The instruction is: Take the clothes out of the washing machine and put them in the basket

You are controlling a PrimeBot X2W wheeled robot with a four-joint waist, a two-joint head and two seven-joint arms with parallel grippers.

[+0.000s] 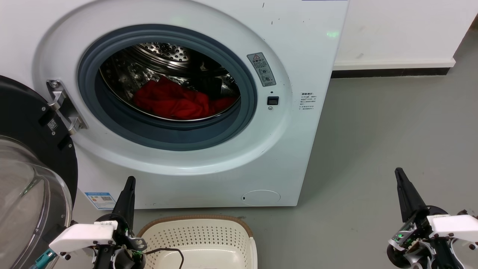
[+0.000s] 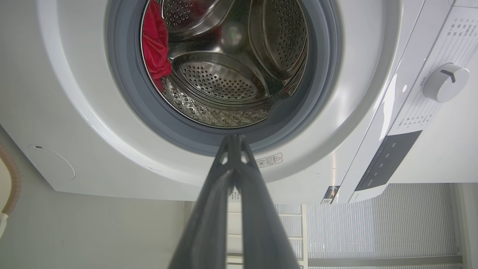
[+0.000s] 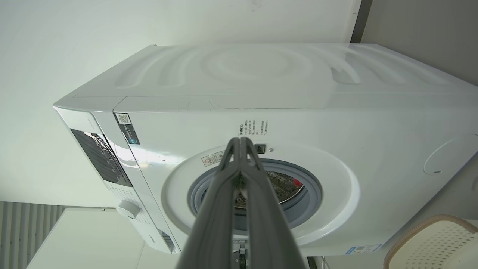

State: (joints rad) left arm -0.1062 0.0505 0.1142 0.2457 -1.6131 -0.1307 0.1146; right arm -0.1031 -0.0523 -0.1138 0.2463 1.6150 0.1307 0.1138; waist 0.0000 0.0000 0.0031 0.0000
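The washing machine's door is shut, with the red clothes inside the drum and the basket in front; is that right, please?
Not quite: the head view shows the door swung open to the left. The red clothes are inside the drum and the basket stands in front of the washing machine.

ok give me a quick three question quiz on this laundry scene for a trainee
1. True or false: the door of the washing machine stands open.
2. Fill in the word: the fingers of the left gripper and of the right gripper are ___, with nothing between them.
3. Where do the red clothes lie? A in the drum; B draped over the door; C held by the right gripper.

Key: 1 true; 2 shut; 3 A
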